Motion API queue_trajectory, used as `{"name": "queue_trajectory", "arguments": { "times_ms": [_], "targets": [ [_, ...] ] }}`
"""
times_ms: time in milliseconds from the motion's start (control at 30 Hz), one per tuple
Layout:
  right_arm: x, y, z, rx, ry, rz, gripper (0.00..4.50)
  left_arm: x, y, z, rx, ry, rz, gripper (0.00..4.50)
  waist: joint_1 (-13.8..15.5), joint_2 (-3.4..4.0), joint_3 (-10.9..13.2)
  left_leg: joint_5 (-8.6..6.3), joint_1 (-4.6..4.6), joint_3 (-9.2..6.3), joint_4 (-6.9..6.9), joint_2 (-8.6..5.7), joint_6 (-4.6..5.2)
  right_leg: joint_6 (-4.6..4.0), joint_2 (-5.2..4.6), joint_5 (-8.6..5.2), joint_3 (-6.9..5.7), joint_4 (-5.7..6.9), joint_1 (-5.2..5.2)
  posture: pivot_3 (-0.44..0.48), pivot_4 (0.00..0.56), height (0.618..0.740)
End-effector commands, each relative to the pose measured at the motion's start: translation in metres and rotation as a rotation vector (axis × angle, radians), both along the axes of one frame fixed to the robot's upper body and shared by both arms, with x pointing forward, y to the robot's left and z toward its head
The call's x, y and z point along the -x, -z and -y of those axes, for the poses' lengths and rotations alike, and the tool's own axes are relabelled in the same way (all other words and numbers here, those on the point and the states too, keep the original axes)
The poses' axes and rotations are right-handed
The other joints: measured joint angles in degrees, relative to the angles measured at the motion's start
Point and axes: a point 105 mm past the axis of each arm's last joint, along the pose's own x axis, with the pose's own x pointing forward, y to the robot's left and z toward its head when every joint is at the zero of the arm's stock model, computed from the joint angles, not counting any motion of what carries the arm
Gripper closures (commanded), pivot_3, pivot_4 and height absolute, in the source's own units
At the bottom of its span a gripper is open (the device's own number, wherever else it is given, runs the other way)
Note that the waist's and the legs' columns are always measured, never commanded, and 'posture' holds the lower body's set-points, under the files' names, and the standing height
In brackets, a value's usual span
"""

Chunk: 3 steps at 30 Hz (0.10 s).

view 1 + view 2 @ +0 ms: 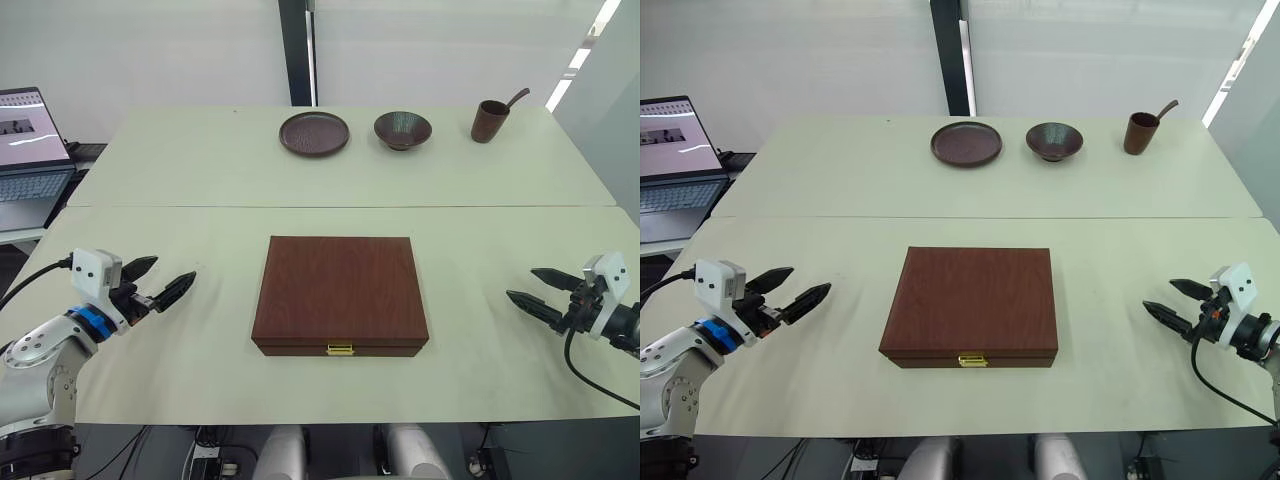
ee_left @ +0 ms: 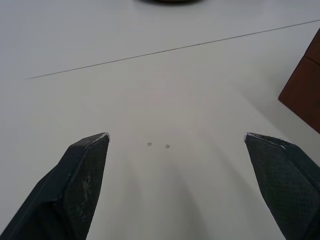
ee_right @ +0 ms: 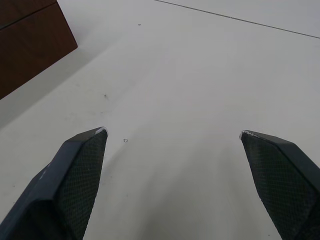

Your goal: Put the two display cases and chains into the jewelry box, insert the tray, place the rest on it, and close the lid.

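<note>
Both pincers (image 1: 162, 279) (image 1: 535, 289) agape beside rectangular wood-grain jewelry box (image 1: 340, 292)

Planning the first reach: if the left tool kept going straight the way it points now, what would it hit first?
Probably the table. The left tool is open, hovering above bare table and aimed forward and down at it, with the box off to the right, though its height against the closed lid is unclear.

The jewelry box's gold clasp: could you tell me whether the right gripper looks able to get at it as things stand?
Probably yes: the clasp faces the robot on the closed jewelry box, and bare table lies between it and the open right gripper.
</note>
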Motion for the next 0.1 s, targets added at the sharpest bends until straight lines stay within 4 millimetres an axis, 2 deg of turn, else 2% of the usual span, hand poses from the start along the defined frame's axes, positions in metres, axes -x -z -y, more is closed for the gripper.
{"name": "queue_trajectory", "arguments": {
  "times_ms": [33,100],
  "targets": [
    [-0.0043,-0.0144,0.0015,0.016,-0.004,0.051,0.0,0.0009,-0.0139,-0.0038,-0.015,0.007,0.03,0.01,0.0,0.0,0.0,0.0,0.0,0.0,0.0,0.0,0.0,0.0,0.0,0.0,0.0,0.0,0.0,0.0,0.15,0.74],
    [-0.0051,-0.0158,0.0012,0.014,-0.006,0.053,0.0,0.0027,-0.012,-0.0031,-0.041,0.017,0.021,0.01,0.0,0.0,0.0,0.0,0.0,0.0,0.0,0.0,0.0,0.0,0.0,0.0,0.0,0.01,0.0,0.0,0.15,0.74]
  ]
}}
